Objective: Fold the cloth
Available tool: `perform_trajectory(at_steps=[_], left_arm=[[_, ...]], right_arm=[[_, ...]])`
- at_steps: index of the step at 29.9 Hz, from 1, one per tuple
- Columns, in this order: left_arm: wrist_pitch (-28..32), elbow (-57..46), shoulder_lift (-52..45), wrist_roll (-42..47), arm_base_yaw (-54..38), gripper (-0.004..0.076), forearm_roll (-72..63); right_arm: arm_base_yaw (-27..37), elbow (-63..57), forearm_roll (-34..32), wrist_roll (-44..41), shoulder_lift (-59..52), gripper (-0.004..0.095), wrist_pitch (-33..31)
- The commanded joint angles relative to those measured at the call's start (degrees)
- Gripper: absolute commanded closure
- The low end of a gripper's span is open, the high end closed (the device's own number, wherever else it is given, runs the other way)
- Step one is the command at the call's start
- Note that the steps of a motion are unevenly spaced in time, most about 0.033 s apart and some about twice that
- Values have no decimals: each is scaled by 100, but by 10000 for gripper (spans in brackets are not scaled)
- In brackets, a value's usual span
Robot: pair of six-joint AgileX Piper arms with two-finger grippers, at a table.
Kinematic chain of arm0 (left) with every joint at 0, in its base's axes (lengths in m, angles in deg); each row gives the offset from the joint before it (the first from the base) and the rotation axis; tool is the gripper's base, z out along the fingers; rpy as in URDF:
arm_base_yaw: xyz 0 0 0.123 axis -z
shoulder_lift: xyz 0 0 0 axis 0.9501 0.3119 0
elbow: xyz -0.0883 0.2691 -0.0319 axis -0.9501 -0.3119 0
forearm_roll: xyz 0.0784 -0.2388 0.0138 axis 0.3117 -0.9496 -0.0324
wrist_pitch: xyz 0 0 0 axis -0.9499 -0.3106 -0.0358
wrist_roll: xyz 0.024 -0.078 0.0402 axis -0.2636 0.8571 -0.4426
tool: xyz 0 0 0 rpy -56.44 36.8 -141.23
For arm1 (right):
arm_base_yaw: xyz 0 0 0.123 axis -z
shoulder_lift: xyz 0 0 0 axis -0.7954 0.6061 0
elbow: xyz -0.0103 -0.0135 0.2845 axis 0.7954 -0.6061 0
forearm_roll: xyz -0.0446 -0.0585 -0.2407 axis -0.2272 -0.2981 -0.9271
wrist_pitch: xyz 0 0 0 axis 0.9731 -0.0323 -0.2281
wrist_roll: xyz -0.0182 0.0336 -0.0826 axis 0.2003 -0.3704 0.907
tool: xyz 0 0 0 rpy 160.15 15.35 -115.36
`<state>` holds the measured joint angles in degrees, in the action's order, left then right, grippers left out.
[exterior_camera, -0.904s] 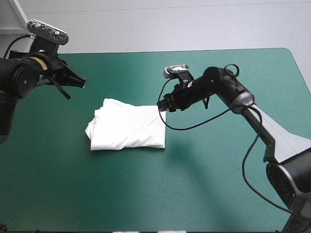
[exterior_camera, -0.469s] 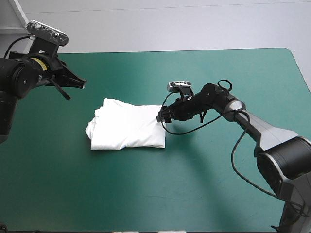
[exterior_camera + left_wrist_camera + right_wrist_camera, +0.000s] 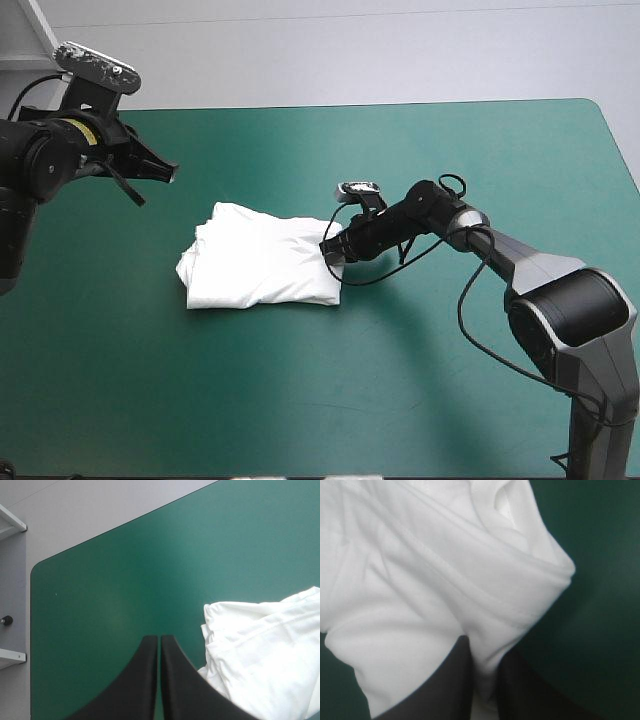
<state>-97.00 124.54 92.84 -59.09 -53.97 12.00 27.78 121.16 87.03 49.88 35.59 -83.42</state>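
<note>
The white T-shirt (image 3: 262,268) lies as a folded bundle near the middle of the teal-green table. My right gripper (image 3: 330,250) is low at the bundle's right edge, shut on the T-shirt; in the right wrist view white cloth (image 3: 440,595) passes between the fingers of this gripper (image 3: 482,680) and fills most of the scene. My left gripper (image 3: 170,172) hovers raised over the far left of the table, shut and empty. Seen from the left wrist, the pointed arch of that gripper (image 3: 159,645) appears to the left of the bundle, well above the table.
Bare teal-green cover (image 3: 300,400) surrounds the bundle on all sides. The table's far edge (image 3: 330,107) and rounded far-left corner (image 3: 37,567) are in view, with grey floor beyond.
My right gripper has come down and moved nearer, from just above the bundle's far right corner to its right edge, where it now pinches the cloth. The left arm has not moved.
</note>
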Motion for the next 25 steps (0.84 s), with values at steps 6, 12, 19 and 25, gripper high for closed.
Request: perform_trajectory(at_steps=[6, 12, 19, 25], left_arm=[[332, 109, -161, 60, 1, 705, 79], [332, 109, -161, 60, 1, 705, 79], [343, 109, -161, 20, 1, 705, 79], [356, 109, -161, 20, 1, 705, 79]], right_arm=[[657, 23, -2410, -913, -937, 903, -637], [2209, -805, -3198, -1122, -1786, 904, -773], [4319, -1607, -3817, -1347, -2403, 905, -855], [4746, -1630, -3769, -1296, -2589, 814, -639]])
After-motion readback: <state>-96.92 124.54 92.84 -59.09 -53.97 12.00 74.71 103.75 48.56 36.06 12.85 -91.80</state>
